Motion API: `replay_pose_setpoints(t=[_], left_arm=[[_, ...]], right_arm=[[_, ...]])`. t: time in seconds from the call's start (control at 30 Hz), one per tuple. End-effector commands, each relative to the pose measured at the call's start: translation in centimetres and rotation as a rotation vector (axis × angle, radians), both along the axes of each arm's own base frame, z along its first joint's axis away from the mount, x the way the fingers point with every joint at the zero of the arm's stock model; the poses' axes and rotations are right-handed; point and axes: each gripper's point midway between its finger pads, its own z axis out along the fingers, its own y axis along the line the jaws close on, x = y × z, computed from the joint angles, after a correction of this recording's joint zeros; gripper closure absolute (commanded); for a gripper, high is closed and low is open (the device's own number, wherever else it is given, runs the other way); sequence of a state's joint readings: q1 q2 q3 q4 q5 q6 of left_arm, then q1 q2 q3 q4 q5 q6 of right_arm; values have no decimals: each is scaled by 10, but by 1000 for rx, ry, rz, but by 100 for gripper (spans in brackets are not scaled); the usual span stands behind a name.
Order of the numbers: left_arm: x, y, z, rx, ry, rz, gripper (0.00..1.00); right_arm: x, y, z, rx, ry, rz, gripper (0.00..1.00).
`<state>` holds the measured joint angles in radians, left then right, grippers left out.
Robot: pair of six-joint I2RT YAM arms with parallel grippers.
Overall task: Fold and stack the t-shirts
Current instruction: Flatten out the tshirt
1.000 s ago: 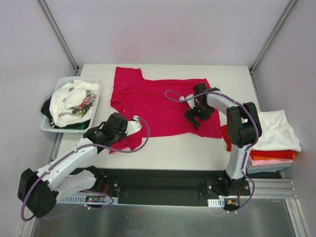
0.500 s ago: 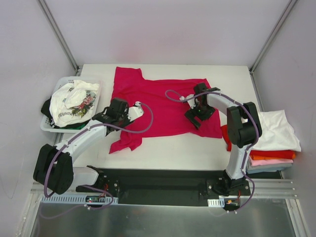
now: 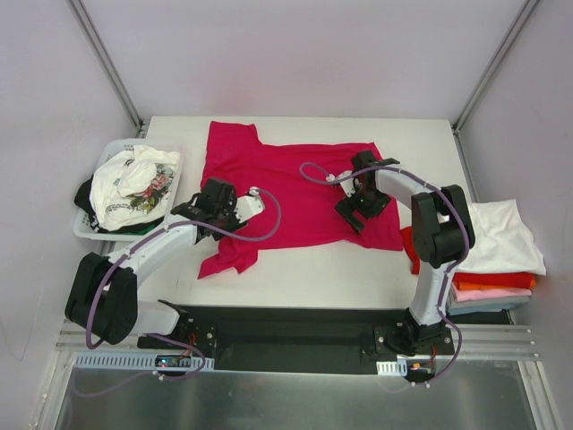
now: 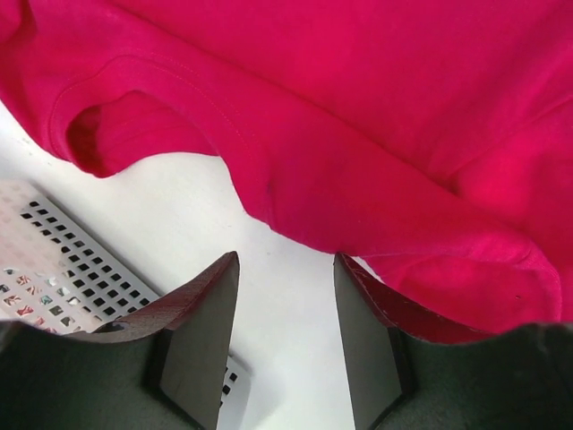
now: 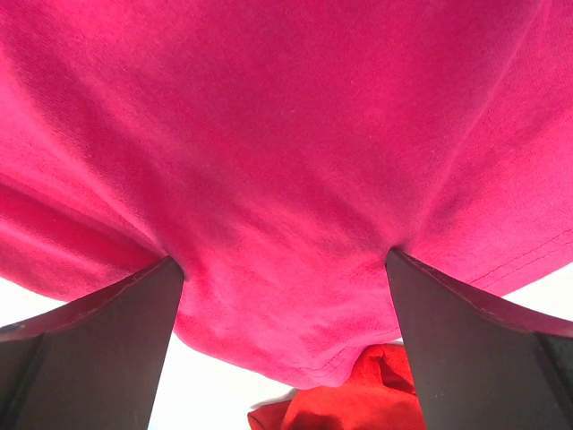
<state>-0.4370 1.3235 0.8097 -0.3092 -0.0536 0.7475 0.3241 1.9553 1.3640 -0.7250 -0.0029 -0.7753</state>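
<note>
nearest, off the right edge of the crimson t-shirt point(image 3: 295, 179): folded stack point(image 3: 501, 240) of t-shirts, white on top, red, orange and pink below. at the shirt's near-left edge: left gripper point(image 4: 286, 264), jaws partly apart over bare table point(image 3: 313, 273), nothing between them. on the shirt's right half: right gripper point(image 5: 284, 260), jaws spread wide, apparently pressed onto the cloth. left of the shirt: white basket point(image 3: 89, 235) holding a white printed t-shirt point(image 3: 134, 184).

Robot lab cell: white table point(image 3: 304, 269), plain pale walls point(image 3: 304, 54), aluminium frame struts point(image 3: 106, 63)
</note>
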Motion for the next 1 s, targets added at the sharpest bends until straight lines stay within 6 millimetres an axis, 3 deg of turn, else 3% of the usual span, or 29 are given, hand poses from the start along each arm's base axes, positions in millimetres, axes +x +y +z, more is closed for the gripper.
replay_pose_setpoints(t=[0.0, 0.43, 0.57, 0.97], left_arm=[[-5, -6, -10, -37, 40, -11, 53], [-19, 0, -18, -37, 56, 0, 51], [-19, -7, -23, -54, 85, -17, 51], [-2, -17, -32, -46, 123, -41, 57]], right_arm=[[6, -10, 5, -37, -10, -5, 0], [7, -10, 4, -31, -7, -7, 0], [7, -9, 5, -30, -6, -10, 0], [5, -11, 6, -29, -3, -8, 0]])
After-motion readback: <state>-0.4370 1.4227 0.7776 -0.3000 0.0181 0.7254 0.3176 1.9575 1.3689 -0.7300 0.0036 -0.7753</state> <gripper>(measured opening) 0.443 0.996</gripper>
